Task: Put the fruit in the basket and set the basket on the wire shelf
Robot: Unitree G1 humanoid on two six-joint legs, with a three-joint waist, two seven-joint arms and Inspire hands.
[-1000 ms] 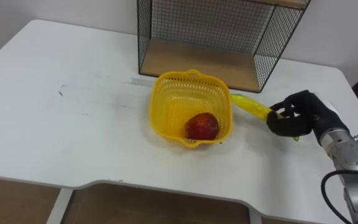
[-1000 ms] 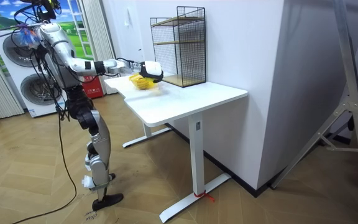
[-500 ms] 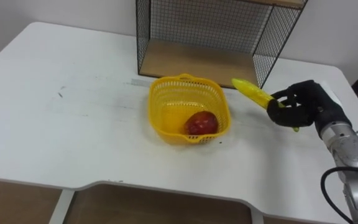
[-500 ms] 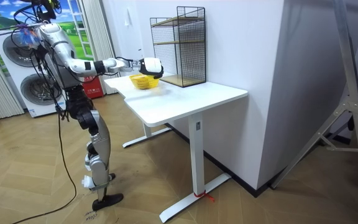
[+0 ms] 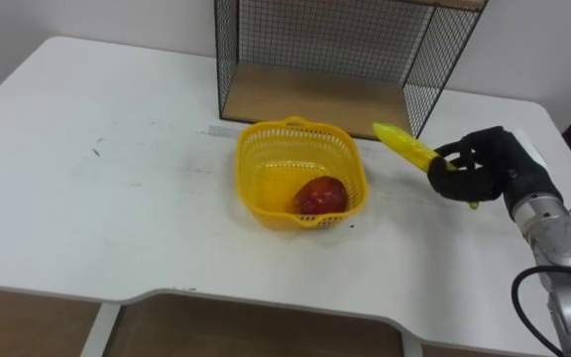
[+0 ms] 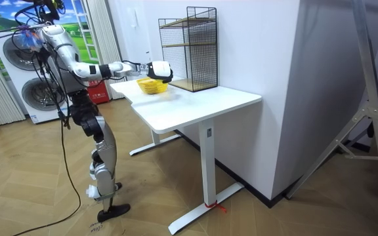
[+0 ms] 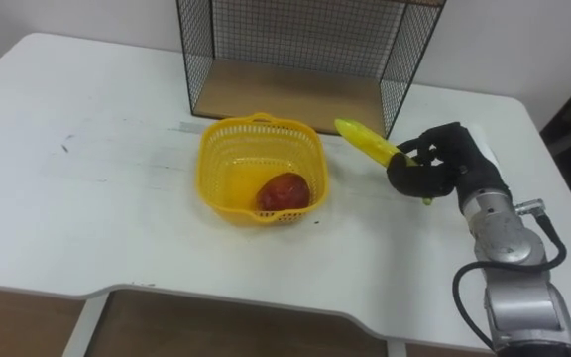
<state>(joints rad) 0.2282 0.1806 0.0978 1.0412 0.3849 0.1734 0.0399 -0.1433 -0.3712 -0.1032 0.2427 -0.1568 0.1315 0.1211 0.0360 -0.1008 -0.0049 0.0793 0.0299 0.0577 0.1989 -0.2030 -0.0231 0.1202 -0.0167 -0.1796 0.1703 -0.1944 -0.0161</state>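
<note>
Banana [image 5: 404,150] is clamped in the right robot hand [image 5: 486,169] in the left eye view. The dark fingers are curled round its lower end, and most of it pokes out up and to the hand's left. So that fruit isn't in the basket [image 5: 258,188] yet. The yellow basket sits on the white desk [image 5: 117,198] off to the hand's left, clearly apart from it, with a red fruit [image 5: 322,196] lying inside against the wall nearest the hand. The wire shelf [image 5: 315,40] stands farther back than the hand and to its left, and its wooden bottom board has nothing on it. The banana's free tip ends up close to the shelf's front corner post, can't tell if it touches.

Right eye view is the same deal: fingers wrapped on the banana, basket to the hand's left with the red fruit in it, shelf behind the basket.

Room view: the robot stands at the desk's end on the room view's left, with its right arm stretched out over the desktop. The hand hangs above the surface rather than resting on it, with the basket just under and beside it and the shelf just past it. Washing machines [image 6: 25,59] sit behind the robot.
</note>
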